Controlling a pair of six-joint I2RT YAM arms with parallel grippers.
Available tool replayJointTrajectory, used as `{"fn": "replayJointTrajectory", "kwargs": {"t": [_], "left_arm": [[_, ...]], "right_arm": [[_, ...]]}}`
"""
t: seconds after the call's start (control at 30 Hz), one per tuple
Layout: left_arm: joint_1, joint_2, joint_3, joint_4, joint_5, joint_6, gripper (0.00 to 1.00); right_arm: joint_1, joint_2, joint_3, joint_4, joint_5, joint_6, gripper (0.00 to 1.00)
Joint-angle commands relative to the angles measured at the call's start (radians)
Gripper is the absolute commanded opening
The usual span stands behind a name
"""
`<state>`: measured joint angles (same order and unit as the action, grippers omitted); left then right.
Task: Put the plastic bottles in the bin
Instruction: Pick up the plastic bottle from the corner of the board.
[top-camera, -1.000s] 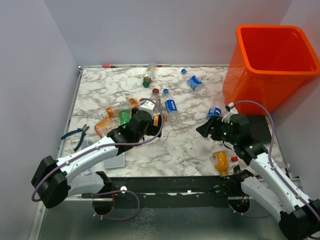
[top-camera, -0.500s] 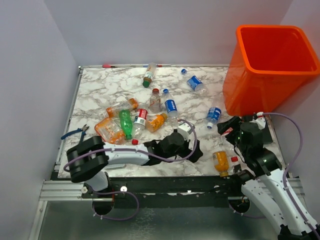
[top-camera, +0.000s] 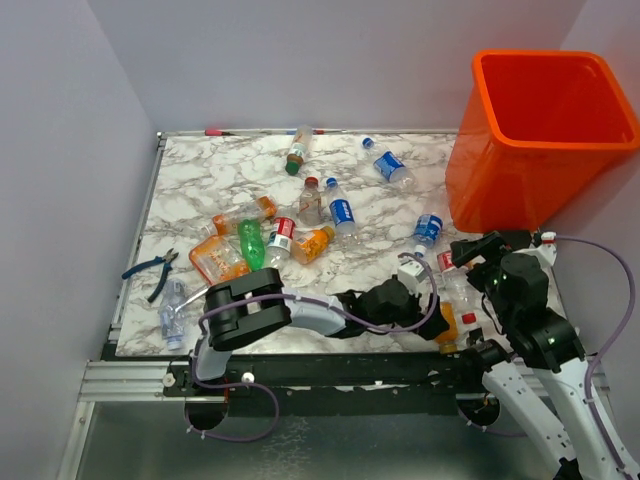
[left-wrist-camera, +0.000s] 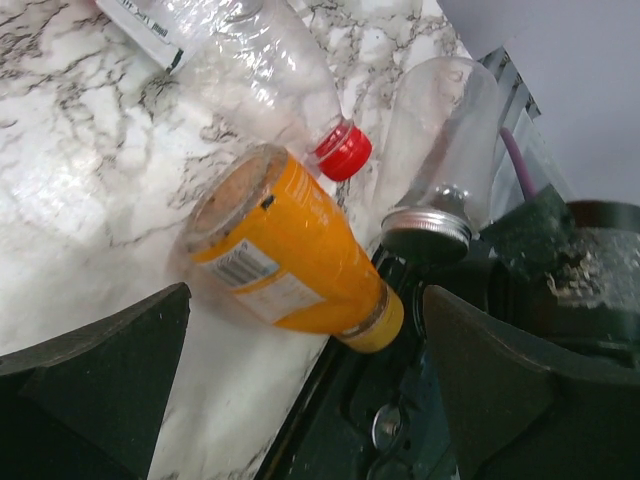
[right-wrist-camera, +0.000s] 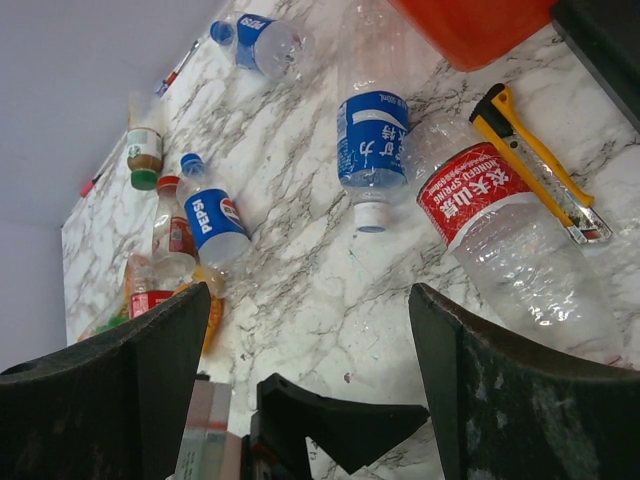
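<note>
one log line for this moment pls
left gripper open over orange bottle, no grasp | right gripper open, red-label bottle close by | bin upright, far right

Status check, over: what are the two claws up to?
Left gripper open over orange bottle. Right gripper open, empty. Bin holds no visible bottles. Yellow knife beside red-label bottle.

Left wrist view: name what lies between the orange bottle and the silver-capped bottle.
The red cap of a clear bottle, between the orange bottle and the silver-capped bottle; the left wrist view shows it.
</note>
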<state>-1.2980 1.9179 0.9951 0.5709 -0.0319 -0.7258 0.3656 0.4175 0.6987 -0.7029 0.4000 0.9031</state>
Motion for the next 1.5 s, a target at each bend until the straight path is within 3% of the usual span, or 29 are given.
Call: {"fn": "replayJointTrajectory", "kwargs": {"t": [0.0, 0.33, 0.5, 0.77, 0.93, 1.2, 1.33, 1.47], "left_arm": [[-0.011, 0.096, 0.086, 0.004, -0.006, -0.028, 0.99], [-0.030, 0.220, 0.221, -0.146, -0.058, -0.003, 0.97], [-0.030, 0.214, 0.212, -0.165, -0.090, 0.013, 0.81], [-0.030, 0.140, 0.126, -0.131, -0.130, 0.028, 0.47], [-0.030, -0.074, -0.057, -0.057, -0.217, 0.034, 0.42], [0.070, -0.648, -0.396, -0.045, -0.454, -0.005, 0.37], [0.206, -0.924, -0.488, -0.063, -0.509, -0.075, 0.35], [0.290, -1.099, -0.536, -0.049, -0.571, -0.145, 0.33]], "right_arm": [[0.002, -0.026, 0.029, -0.051, 0.037, -0.005, 0.84], [0.002, -0.043, 0.041, -0.076, 0.036, -0.033, 0.84], [0.001, -0.046, 0.038, -0.071, 0.038, -0.044, 0.84], [0.002, -0.054, 0.023, -0.043, 0.005, -0.053, 0.84], [0.003, -0.055, 0.032, 0.064, -0.166, -0.175, 0.84], [0.002, 0.104, 0.126, 0.267, -0.584, -0.315, 0.83], [0.003, 0.168, 0.081, 0.478, -0.762, -0.276, 0.83], [0.005, 0.239, -0.007, 0.726, -0.899, -0.168, 0.80]]}}
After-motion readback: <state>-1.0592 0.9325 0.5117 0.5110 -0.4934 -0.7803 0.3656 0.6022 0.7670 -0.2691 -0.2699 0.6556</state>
